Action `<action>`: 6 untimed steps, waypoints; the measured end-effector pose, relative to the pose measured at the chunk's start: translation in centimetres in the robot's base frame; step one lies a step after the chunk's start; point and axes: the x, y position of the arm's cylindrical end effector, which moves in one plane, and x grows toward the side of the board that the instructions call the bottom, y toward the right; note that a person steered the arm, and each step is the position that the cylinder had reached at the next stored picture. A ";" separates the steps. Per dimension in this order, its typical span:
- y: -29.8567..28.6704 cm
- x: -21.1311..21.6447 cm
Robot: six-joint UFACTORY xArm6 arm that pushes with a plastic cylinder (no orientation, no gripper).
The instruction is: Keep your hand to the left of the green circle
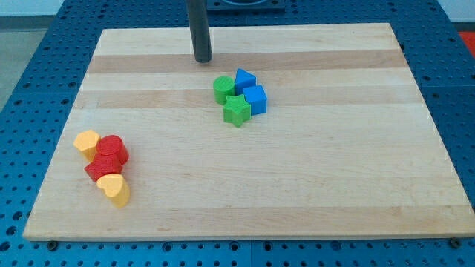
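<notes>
My tip [202,59] rests on the table [312,185] near the view's top, up and to the view's left of the green circle [223,89], apart from it. There are no jaws, only the rod. Two green blocks, circle and star [237,110], touch two blue blocks [251,90]. At lower left cluster two red blocks [107,157] and two yellow blocks [101,165].
</notes>
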 end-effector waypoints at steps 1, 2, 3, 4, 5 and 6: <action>-0.2 0.0; -2.5 1.1; -3.3 6.9; -3.3 8.5; -2.7 9.0; -1.3 9.0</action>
